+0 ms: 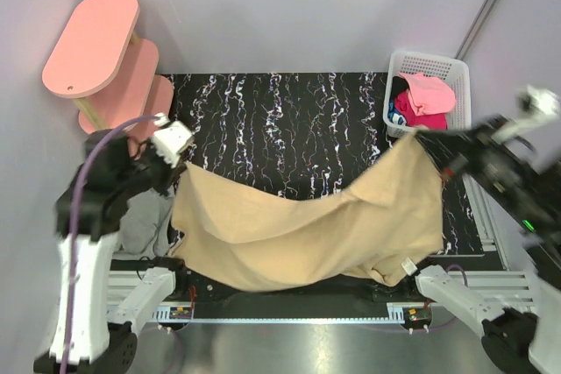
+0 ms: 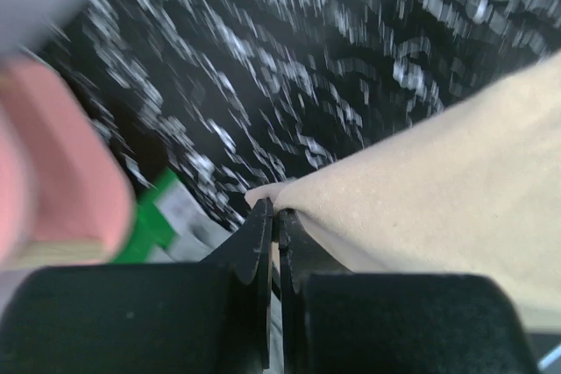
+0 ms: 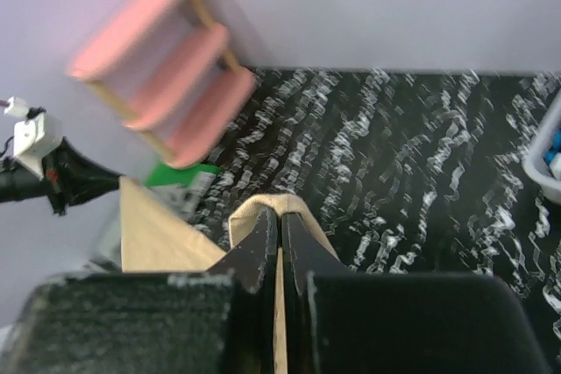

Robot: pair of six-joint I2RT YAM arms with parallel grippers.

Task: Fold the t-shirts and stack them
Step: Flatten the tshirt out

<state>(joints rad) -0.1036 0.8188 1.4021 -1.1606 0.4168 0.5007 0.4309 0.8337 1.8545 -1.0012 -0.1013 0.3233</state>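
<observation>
A tan t-shirt (image 1: 307, 225) hangs stretched in the air between both arms, sagging in the middle above the black marbled table (image 1: 289, 120). My left gripper (image 1: 180, 166) is shut on its left corner; in the left wrist view the tan cloth (image 2: 438, 181) is pinched at the fingertips (image 2: 263, 216). My right gripper (image 1: 427, 135) is shut on the right corner, and in the right wrist view tan cloth (image 3: 254, 209) wraps over the closed tips. More t-shirts, pink (image 1: 429, 92) and magenta (image 1: 412, 113), lie in the white basket (image 1: 427, 63).
A pink oval three-tier shelf (image 1: 101, 50) stands at the back left, close to my left arm. The white basket sits at the table's back right corner. Grey cloth (image 1: 140, 221) lies at the left table edge. A green and white item (image 2: 162, 216) lies under the shelf.
</observation>
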